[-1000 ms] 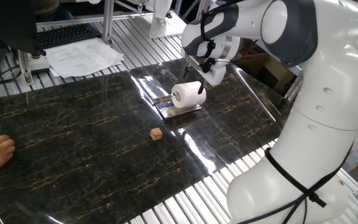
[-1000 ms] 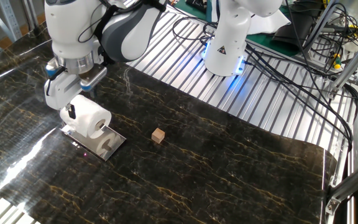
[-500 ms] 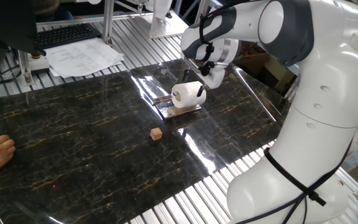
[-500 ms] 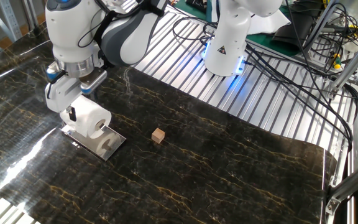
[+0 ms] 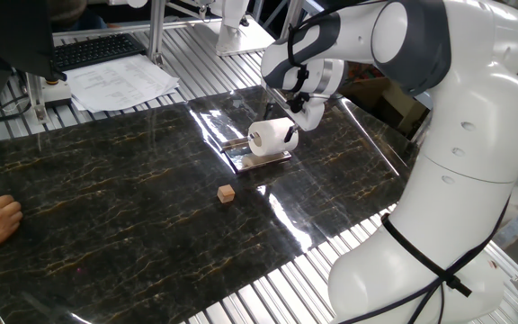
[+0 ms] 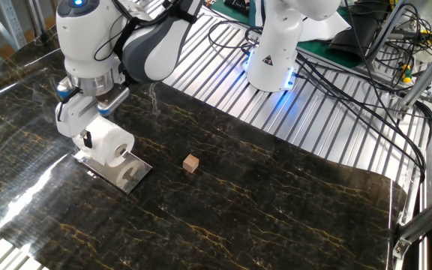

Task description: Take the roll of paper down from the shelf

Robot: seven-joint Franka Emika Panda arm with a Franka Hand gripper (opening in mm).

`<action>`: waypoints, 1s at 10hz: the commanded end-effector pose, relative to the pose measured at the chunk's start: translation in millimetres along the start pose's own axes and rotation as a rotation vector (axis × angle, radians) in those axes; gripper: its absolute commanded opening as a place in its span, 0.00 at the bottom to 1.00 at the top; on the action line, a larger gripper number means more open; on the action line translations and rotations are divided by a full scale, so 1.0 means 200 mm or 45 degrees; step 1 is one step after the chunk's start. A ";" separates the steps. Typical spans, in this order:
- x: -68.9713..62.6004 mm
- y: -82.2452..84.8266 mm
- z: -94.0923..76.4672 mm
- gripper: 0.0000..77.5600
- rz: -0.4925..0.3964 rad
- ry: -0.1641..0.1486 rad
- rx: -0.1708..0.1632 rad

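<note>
White, soft cylindrical roll of paper on the shiny metal shelf, beside the open claw.

The roll of paper lies on its side on the shelf; the gripper sits at the roll's far end; a cube rests on the table, apart from the shelf.
</note>
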State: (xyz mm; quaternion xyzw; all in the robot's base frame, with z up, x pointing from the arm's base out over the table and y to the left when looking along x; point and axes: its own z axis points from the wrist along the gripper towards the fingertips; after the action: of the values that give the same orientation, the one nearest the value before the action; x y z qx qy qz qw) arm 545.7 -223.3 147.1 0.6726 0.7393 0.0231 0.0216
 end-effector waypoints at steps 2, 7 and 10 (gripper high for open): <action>-0.01 0.00 0.03 1.00 0.007 0.003 -0.016; -0.01 0.00 0.04 1.00 0.018 -0.010 -0.031; -0.01 0.00 0.04 0.02 0.021 -0.020 -0.032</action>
State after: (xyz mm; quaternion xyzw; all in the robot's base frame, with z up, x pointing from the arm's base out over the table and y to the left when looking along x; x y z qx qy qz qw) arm 545.4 -224.9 137.8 0.6746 0.7372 0.0273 0.0240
